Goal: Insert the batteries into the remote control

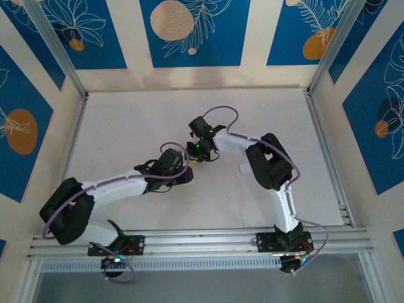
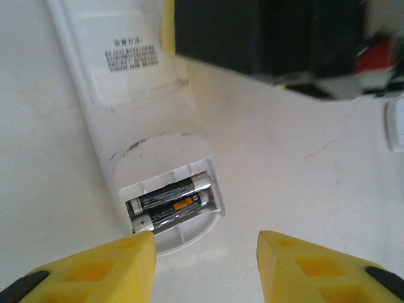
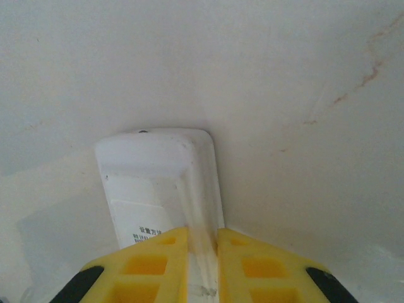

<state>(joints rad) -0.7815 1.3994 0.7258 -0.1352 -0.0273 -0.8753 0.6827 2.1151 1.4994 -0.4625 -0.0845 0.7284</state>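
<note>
Left wrist view has the remote control (image 2: 145,126) lying back-up on the counter (image 2: 303,177), running from the upper left down to the lower centre, its compartment (image 2: 170,202) uncovered with the batteries (image 2: 173,205) side by side inside. At the bottom edge the left tool (image 2: 205,243) is released, its yellow fingers (image 2: 120,265) spread with nothing between them. In the right wrist view the right tool (image 3: 202,243) is clenched on the long edge of the remote control (image 3: 158,170), pinning it. Both cells look seated, so the left tool should withdraw straight back without brushing them, while a firm hold from the right stops the handset twisting. A small white piece (image 2: 394,123) at the right edge may be the cover; I cannot tell.
</note>
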